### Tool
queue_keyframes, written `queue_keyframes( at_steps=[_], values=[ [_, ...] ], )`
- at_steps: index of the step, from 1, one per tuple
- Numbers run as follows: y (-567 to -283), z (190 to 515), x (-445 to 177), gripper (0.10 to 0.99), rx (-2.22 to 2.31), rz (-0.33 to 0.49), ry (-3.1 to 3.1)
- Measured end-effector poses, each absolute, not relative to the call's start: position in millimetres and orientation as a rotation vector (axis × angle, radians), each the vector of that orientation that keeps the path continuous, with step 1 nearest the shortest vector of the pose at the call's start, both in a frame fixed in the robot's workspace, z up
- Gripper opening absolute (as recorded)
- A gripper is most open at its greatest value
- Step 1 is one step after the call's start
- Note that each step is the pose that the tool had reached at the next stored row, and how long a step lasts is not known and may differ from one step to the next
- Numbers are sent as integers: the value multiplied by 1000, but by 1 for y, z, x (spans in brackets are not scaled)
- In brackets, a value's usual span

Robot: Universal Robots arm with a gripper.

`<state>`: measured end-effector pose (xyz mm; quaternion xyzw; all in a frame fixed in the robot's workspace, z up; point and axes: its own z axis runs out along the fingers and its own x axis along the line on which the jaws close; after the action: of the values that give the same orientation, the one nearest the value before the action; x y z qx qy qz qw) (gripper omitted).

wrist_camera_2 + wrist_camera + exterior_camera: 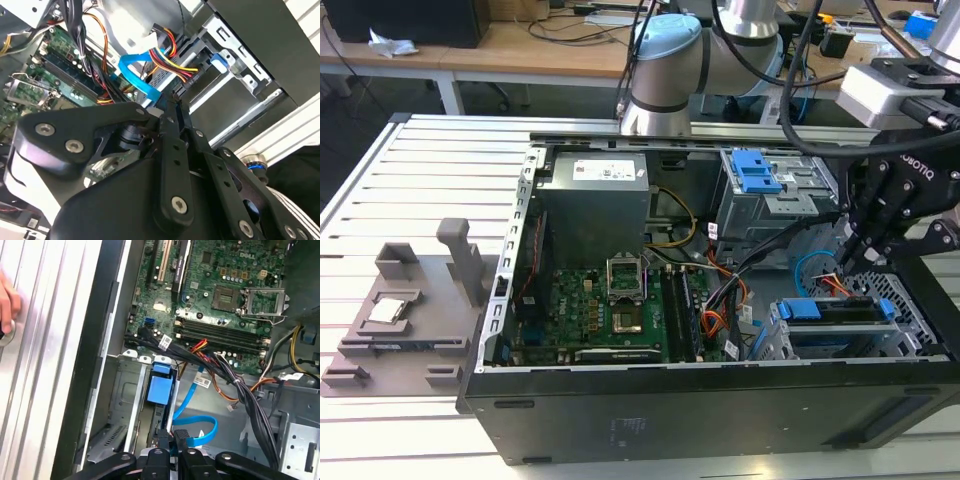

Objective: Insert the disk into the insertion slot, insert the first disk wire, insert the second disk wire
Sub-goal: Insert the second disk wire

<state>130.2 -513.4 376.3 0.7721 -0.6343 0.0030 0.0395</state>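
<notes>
Disk [840, 312] seated in insertion slot [790, 345] (wiring underway), gripper [170, 437] fingers clamped on second disk wire [200, 422] plug at the drive's rear.

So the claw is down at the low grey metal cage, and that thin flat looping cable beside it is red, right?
Not quite: the thin flat looping cable is light blue, as the first wrist view shows. The claw is indeed down at the low grey metal cage.
</notes>
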Motion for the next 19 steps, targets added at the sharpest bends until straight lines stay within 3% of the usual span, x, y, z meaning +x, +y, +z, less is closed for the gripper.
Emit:
queue_keyframes(
  at_steps=[19],
  values=[
    [-513,372,129,161,2155,-3,-2176]
  ],
)
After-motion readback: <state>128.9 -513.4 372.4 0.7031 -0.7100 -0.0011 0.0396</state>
